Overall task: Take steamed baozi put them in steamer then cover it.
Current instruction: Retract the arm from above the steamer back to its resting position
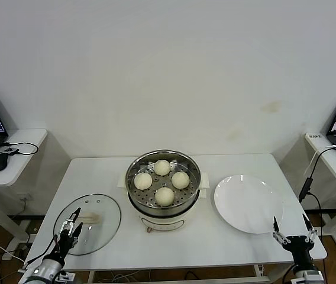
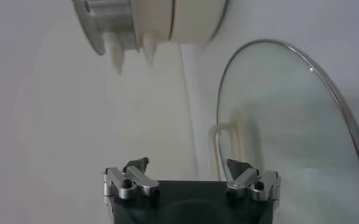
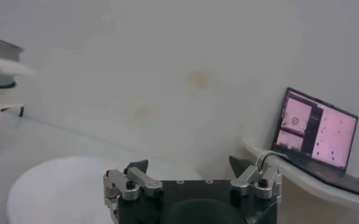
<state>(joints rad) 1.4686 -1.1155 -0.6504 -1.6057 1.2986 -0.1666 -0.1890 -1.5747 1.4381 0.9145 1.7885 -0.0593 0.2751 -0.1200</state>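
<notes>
The white bench fills the lower middle of the head view and carries everything. At its centre stands the steamer, a steel basket on a cream cooker base, set where both arms can reach it. Right of it, in the lower right of the frame, lies the white plate, bare, which suggests it has given up its load. Left of the steamer, in the lower left, the cover lies flat on the bench with its cream handle facing up, well apart from the basket so that it leaves the opening free for loading and offers the handle to a grasp from above.

All four steamed baozi sit inside the basket in a loose diamond, spaced out on the perforated floor, near one another but mostly not touching. So the loading looks finished, and covering is what remains.

The left claw hangs at the bottom left of the head view, over the near edge of the cover, fingers spread; its own camera shows the glass rim and the steamer base beyond, so it seems lined up to take the handle. The right claw waits at the bottom right, off the near edge of the plate, also spread and holding nothing, clear of the left arm's path.
</notes>
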